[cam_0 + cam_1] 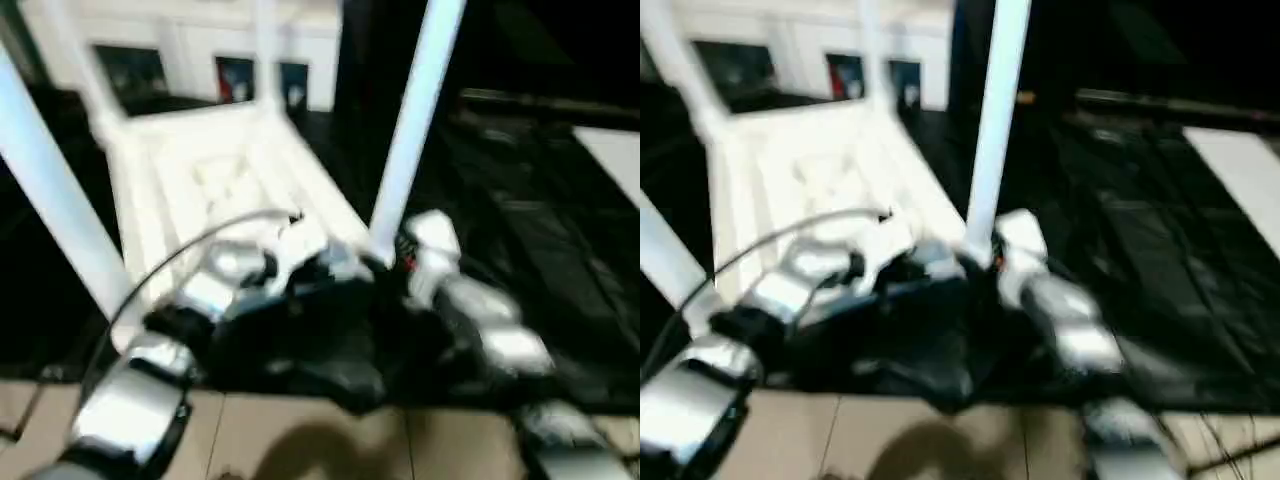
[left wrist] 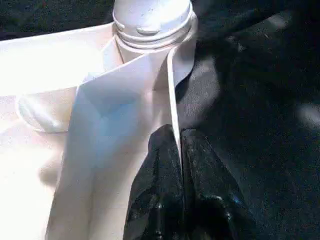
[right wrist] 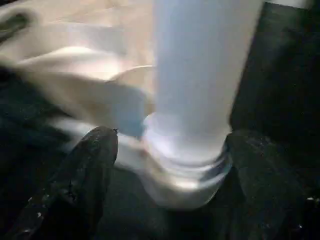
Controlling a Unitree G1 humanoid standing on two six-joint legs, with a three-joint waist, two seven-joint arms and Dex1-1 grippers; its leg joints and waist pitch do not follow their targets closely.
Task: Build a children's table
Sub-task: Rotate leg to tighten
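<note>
Left eye view: the white tabletop (image 1: pixel 215 185) lies underside up on the black-sheeted counter (image 1: pixel 540 230), legs standing in its corner sockets. The left hand (image 2: pixel 180 150) is clamped on the tabletop's thin side wall, probably to steady it. To the right, the right hand (image 3: pixel 167 165) is spread apart around the base of the near right leg (image 1: pixel 412 125), likely seating it.

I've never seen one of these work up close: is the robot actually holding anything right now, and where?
The left hand pinches the tabletop's thin side wall near a corner socket. The right hand has a finger on each side of a leg's base; contact cannot be told.
</note>
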